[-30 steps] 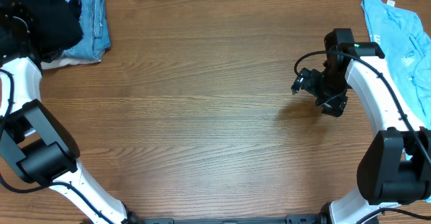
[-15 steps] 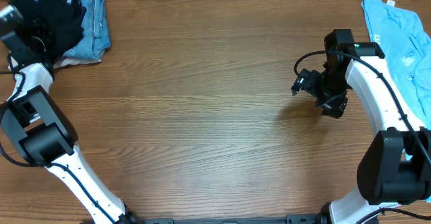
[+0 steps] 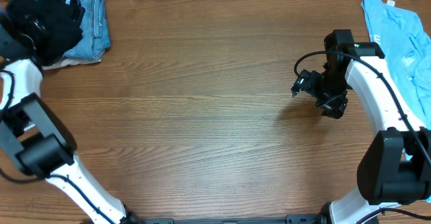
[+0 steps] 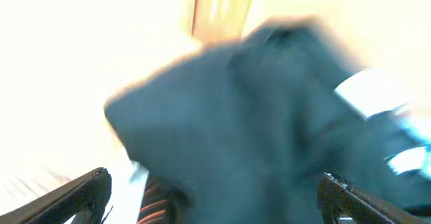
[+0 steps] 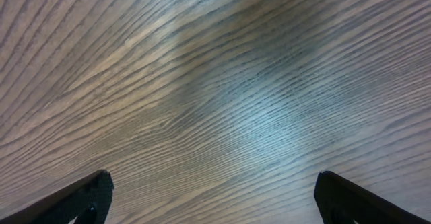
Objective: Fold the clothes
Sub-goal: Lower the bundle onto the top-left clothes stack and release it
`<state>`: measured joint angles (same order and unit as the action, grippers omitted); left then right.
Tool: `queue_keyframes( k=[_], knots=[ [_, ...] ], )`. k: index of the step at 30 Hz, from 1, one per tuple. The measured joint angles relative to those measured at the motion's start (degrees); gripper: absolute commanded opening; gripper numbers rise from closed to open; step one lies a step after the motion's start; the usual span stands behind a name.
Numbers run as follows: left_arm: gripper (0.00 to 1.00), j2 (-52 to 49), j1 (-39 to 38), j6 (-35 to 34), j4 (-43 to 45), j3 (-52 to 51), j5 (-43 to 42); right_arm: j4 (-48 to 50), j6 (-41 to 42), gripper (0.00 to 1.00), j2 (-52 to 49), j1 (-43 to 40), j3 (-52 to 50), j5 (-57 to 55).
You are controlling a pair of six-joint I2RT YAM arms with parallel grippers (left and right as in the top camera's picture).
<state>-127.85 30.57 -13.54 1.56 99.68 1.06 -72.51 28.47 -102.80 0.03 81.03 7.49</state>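
Both left fingers [image 4: 75, 197] and right fingers [image 5: 75, 200] wide open, empty: left near black T-shirt [image 4: 236, 130], right above table [image 5: 215, 83].

Overhead view bright, evenly lit and sharp, a soft shadow right of centre on the brown wood-grain table [image 3: 202, 116]; left wrist view heavily motion-blurred, its background blown out white around a smeared black cloth garment [image 4: 236, 130]; right wrist view sharp, with pale central glare.
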Motion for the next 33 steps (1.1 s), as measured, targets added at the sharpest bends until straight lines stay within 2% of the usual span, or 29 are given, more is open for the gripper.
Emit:
queue_keyframes(
  k=[6, 7, 8, 9, 11, 12, 13, 21, 29, 33],
  knots=[
    [1.0, 12.9, -1.6, 0.0, -6.3, 0.0, -0.5, 0.3, -0.2, 1.0, 0.0, 0.0, 0.0, 0.0],
    [0.97, 14.8, -1.7, 0.0, -7.2, 0.0, -0.6, 0.3, -0.3, 1.0, 0.0, 0.0, 0.0, 0.0],
    [0.86, 16.4, -2.0, 0.0, -8.1, 0.0, -0.9, 0.3, -0.5, 1.0, 0.0, 0.0, 0.0, 0.0],
    [0.64, 18.0, -2.1, -0.1, -9.0, 0.0, -1.3, 0.3, -0.8, 1.0, 0.0, 0.0, 0.0, 0.0],
    [0.27, 19.5, -2.2, -0.1, -10.0, 0.0, -1.9, 0.3, -1.1, 1.0, 0.0, 0.0, 0.0, 0.0],
    [0.14, 19.7, -2.2, -0.1, -10.2, 0.0, -2.0, 0.3, -1.3, 1.0, 0.0, 0.0, 0.0, 0.0],
    [0.04, 19.8, -2.2, 0.0, -10.3, 0.0, -2.1, 0.3, -1.3, 0.99, 0.0, 0.0, 0.0, 0.0],
    [0.07, 15.1, -2.2, 0.0, -10.8, 0.0, -2.6, 0.3, -2.3, 0.99, 0.0, 0.0, 0.0, 0.0],
    [0.06, 2.1, -3.6, -0.3, -7.2, 0.0, -3.1, -0.3, -2.6, 0.98, 0.0, 0.0, 0.0, 0.0],
    [0.07, -3.5, -5.0, -2.8, -4.6, 0.0, -5.5, -0.4, -2.6, 0.98, 0.0, 0.0, 0.0, 0.0]
  ],
)
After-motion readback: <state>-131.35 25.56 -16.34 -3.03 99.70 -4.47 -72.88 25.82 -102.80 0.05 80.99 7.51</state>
